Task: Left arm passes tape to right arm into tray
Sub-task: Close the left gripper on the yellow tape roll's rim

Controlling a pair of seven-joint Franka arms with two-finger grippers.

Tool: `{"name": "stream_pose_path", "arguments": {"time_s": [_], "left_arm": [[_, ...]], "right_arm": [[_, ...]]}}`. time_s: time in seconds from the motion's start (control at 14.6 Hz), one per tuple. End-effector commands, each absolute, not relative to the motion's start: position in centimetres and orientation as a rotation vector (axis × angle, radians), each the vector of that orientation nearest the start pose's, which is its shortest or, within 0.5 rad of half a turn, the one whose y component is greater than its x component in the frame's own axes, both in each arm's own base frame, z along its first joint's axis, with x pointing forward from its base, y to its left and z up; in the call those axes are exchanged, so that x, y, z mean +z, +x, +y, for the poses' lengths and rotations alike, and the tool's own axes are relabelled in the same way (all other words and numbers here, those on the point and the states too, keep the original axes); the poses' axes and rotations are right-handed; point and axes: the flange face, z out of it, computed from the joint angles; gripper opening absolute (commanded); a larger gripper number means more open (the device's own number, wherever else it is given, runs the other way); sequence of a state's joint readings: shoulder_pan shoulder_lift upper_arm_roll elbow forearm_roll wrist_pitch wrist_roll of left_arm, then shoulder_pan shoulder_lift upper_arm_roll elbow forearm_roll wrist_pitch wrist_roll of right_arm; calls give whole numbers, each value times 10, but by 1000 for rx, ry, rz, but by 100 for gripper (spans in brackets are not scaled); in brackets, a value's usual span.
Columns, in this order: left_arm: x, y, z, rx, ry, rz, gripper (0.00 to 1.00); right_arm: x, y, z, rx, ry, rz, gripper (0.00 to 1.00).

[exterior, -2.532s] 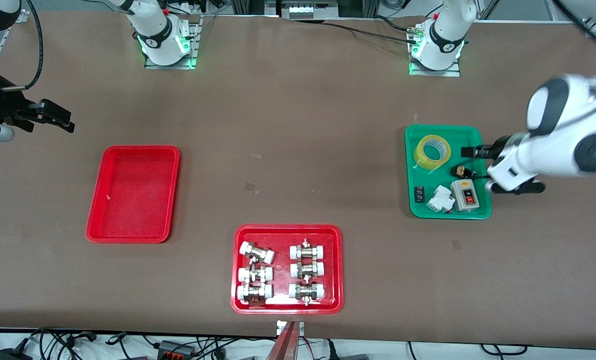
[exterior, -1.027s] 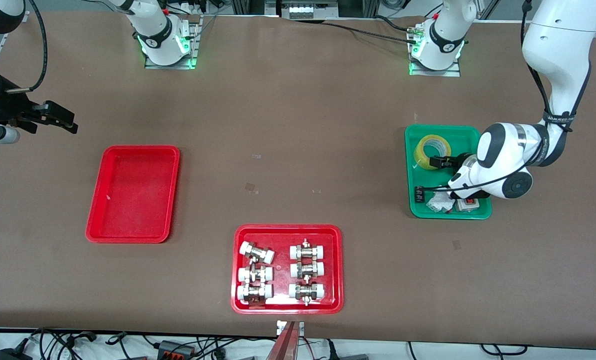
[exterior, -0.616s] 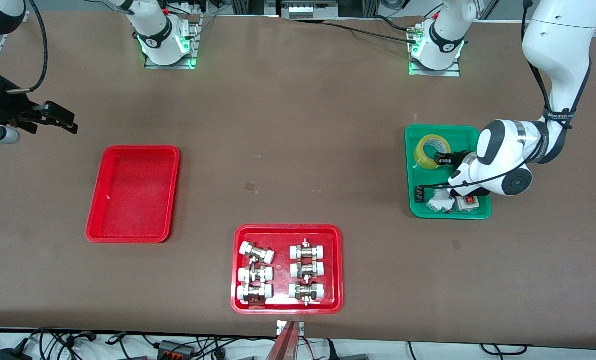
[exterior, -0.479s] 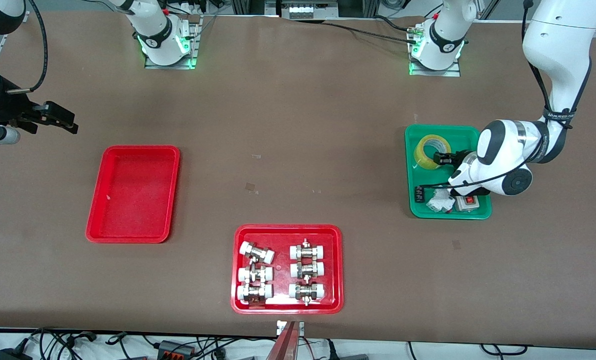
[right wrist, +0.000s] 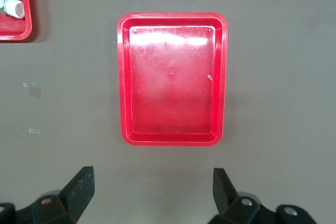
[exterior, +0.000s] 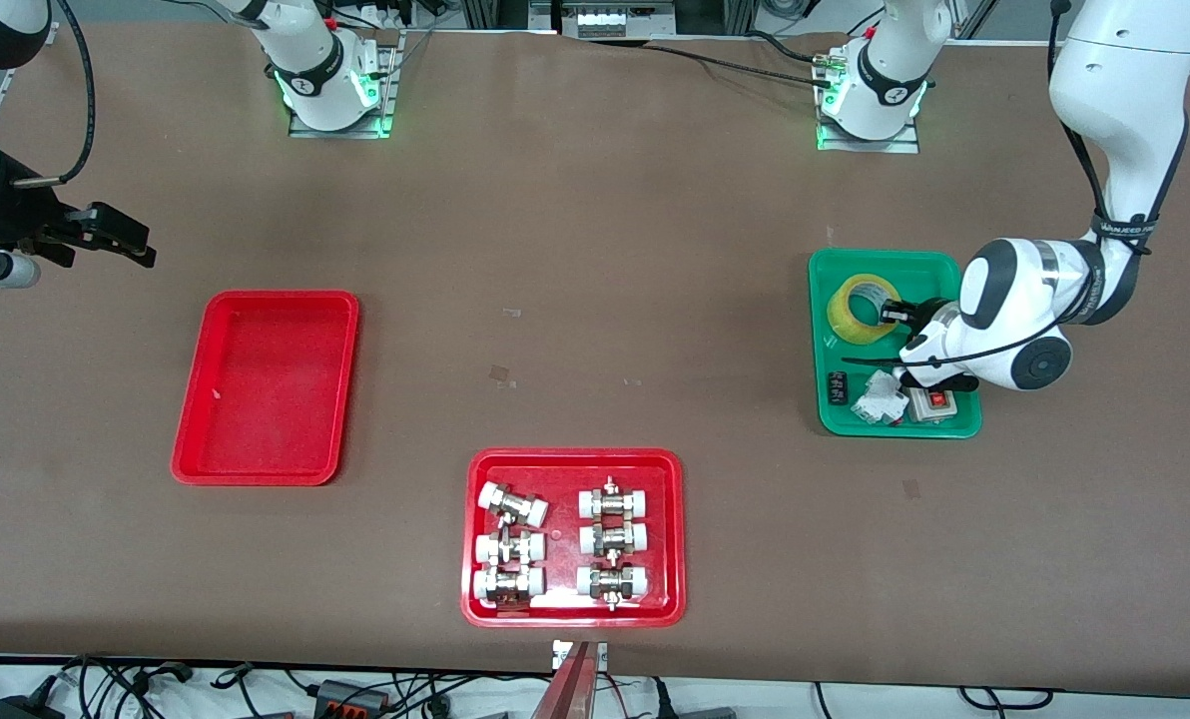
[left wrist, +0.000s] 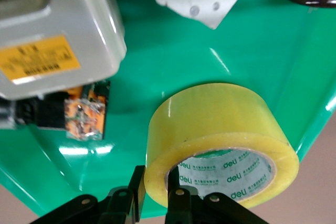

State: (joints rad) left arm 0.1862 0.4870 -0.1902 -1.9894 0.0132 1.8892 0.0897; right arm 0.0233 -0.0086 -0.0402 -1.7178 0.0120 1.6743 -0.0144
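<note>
Brown tabletop point(exterior: 595, 250) is noted, carrying a green tray point(exterior: 885, 262) at the left arm's end. Within the green tray, the tape point(exterior: 860, 305) is found, its wall pinched between the fingers of the left gripper point(exterior: 890, 312), one finger inside the hole. The right gripper point(exterior: 106, 240) is held spread wide over bare table, well apart from the green tray, near the empty red tray point(exterior: 266, 389).
</note>
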Motion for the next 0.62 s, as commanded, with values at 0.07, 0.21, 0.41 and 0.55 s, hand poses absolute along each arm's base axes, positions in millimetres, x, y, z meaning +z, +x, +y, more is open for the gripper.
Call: {"name": "stream_pose_path", "arguments": {"time_s": [0.07,0.21,0.41,0.55], "left_arm": [[223,549,7,881,-3144,323,1],[253,565,5,907,-3137,345,1],[337,604,-8,863,-3139,399,2],[378,617,-29,807,-3130,466,3]], "right_arm": [[572,557,-10,55,-3127,12,100],[572,557,-9,55,-3127,10,100],[571,557,-9,57,-3127,-2,100],[563,561,-5,78,-3126,-19,100]]}}
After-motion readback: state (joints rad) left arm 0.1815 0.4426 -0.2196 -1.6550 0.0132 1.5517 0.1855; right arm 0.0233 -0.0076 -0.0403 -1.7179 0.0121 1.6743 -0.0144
